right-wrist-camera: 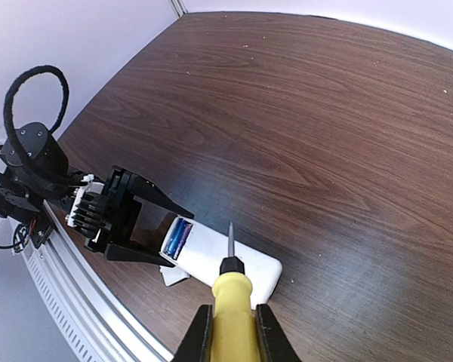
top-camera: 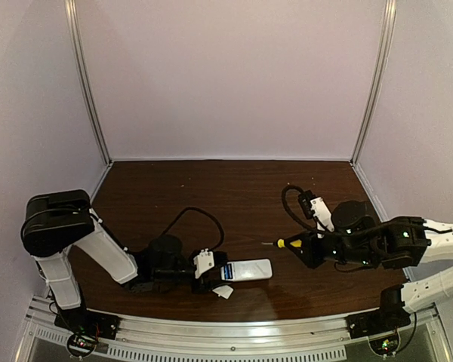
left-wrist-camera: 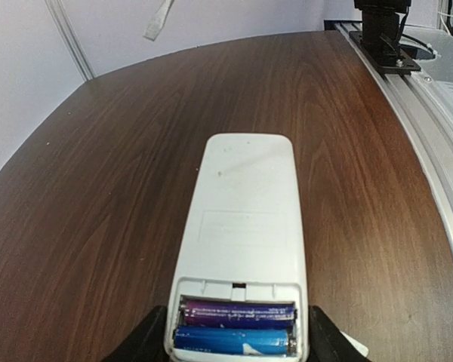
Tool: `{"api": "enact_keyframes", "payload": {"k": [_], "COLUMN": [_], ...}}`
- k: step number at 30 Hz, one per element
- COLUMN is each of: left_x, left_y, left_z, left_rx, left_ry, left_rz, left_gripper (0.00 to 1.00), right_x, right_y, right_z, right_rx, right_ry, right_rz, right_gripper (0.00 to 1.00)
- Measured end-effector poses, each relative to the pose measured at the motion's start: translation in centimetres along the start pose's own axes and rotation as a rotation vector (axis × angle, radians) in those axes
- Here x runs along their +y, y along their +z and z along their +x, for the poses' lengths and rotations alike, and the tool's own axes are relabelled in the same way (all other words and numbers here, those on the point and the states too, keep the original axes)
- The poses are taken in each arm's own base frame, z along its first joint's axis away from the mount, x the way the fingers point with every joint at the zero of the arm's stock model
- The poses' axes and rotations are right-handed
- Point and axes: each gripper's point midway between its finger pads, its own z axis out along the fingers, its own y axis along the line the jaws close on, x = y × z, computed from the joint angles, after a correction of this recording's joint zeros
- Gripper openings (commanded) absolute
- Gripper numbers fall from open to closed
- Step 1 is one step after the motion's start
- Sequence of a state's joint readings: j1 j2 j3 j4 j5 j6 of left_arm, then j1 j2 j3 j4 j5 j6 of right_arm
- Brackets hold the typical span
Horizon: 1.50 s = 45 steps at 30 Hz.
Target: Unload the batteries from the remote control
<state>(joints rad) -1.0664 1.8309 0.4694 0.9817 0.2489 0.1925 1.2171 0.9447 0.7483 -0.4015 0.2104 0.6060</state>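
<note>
table [top-camera: 211, 188]: glossy wood grain | remote control [left-wrist-camera: 245, 215]: matt white plastic

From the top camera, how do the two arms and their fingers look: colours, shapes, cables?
Both arms have white tubular links and bulky black joints. The left arm has a black cable looping near its wrist. The right arm shows small green lights and its own looping black cable. The fingers are black.

Blocked at nine o'clock of the remote control [top-camera: 249, 269] by the left gripper [top-camera: 223, 272], clamped across its battery end. Hemmed at seven by the white cover piece [top-camera: 223, 291], just beside. Barred at two by the screwdriver [top-camera: 291, 243] in the right gripper [top-camera: 306, 246]. Clear over bare table [top-camera: 211, 196] from ten to one; open from above onto the batteries [left-wrist-camera: 234, 326].
</note>
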Motion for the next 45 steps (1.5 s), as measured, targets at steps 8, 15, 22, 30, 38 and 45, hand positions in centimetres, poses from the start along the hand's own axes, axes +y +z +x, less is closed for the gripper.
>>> {"api": "enact_keyframes", "payload": {"k": [8, 15, 22, 30, 38, 45], "left_x": [-0.3, -0.6, -0.6, -0.4, -0.1, -0.2], "left_y": [0.0, 0.0, 0.2, 0.3, 0.3, -0.1], "left_z": [-0.5, -0.6, -1.2, -0.4, -0.4, -0.5], "left_rx": [-0.024, -0.030, -0.044, -0.008, -0.006, -0.024], "left_ry": [0.001, -0.003, -0.004, -0.010, 0.002, 0.016], "left_rz": [0.020, 0.039, 0.044, 0.031, 0.016, 0.010], "left_gripper": [0.31, 0.31, 0.30, 0.28, 0.28, 0.27], "right_x": [-0.9, -0.7, -0.5, -0.1, 0.2, 0.1], "right_y": [-0.1, -0.5, -0.1, 1.0, 0.9, 2.0], "right_z": [0.2, -1.0, -1.3, -1.6, -4.6, -2.7], "right_rx": [0.005, -0.012, -0.004, 0.011, -0.012, 0.059], "right_ry": [-0.011, -0.006, -0.012, -0.015, -0.007, 0.011], "right_rz": [0.047, 0.060, 0.074, 0.078, 0.104, 0.104], "right_gripper": [0.00, 0.00, 0.00, 0.00, 0.00, 0.00]}}
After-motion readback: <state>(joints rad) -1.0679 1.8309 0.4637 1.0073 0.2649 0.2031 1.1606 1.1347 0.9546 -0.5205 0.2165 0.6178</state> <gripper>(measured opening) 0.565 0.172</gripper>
